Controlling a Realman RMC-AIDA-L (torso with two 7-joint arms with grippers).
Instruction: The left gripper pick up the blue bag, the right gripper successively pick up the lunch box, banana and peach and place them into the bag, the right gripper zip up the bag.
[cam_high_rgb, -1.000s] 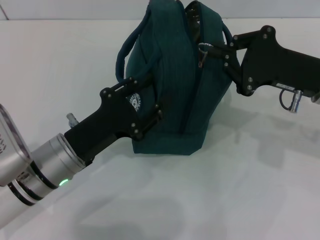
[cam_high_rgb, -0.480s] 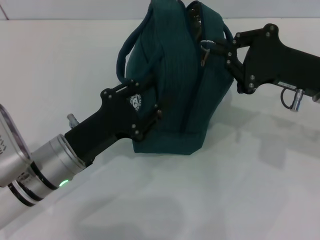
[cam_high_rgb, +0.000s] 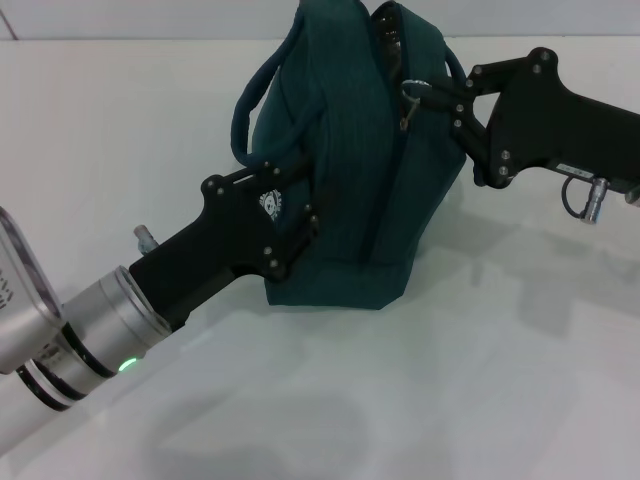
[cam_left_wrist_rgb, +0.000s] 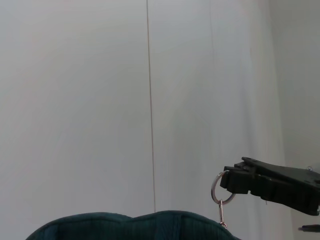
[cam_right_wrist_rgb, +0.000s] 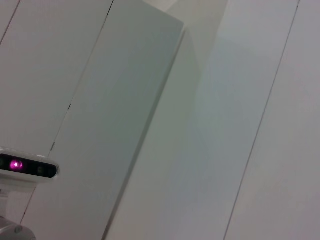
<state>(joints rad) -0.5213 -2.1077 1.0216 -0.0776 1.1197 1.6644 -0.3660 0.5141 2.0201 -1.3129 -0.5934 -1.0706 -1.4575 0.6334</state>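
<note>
Blue bag (cam_high_rgb: 350, 170) stands upright on the white table (cam_high_rgb: 420, 390), upper centre of the head frame, top edge cut off by the frame. Left gripper (cam_high_rgb: 290, 225) comes in from lower left and is closing on the bag's near side panel, close to the small white logo; probably there to steady the bag so it doesn't slide or tip while the zipper gets pulled. Right gripper (cam_high_rgb: 440, 97) reaches in from the right edge, fingertips pinched on the metal ring pull (cam_high_rgb: 411, 92) at the top of the bag's central zipper. Looks like the zip-up step: the mouth seems mostly shut, though a small dark gap shows at the very top, so the zip is likely not fully home.

Lunch box, banana and peach are not visible anywhere; presumably inside the bag, can't confirm.

Left wrist view adds a cleaner look at the pull: the ring pull sits in the right gripper's tips at lower right, small link hanging down to the bag's top edge along the bottom of the frame. Head view shows that link too. Right wrist view shows only pale wall panels and a camera unit (cam_right_wrist_rgb: 25, 167) with a magenta light at lower left, no bag.
</note>
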